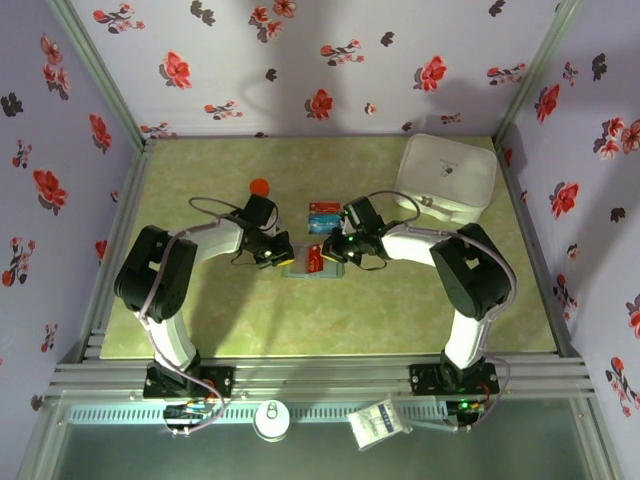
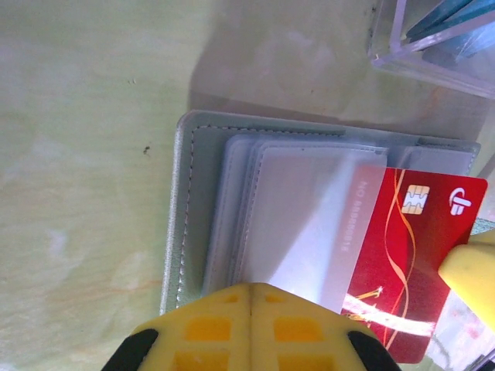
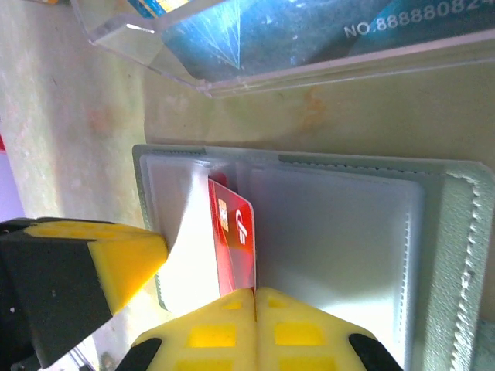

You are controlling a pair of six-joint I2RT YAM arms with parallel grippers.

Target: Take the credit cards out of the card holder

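Observation:
The grey-blue card holder (image 2: 193,193) lies open on the table, its clear sleeves up. A red credit card (image 2: 410,255) sticks halfway out of a sleeve toward the right. My left gripper (image 2: 251,287) is shut, its tips pressing on the sleeve beside the card. My right gripper (image 3: 255,292) is shut on the red card (image 3: 236,239), which tilts up, still partly in its sleeve. A light blue card (image 3: 263,35) lies inside the clear box. From above, both grippers, left (image 1: 283,258) and right (image 1: 335,255), meet over the holder (image 1: 322,272).
A clear plastic box (image 1: 325,215) sits just behind the holder. An orange-capped bottle (image 1: 260,186) stands behind the left gripper. A large white lidded container (image 1: 447,178) fills the back right corner. Flowered walls close in the table on three sides.

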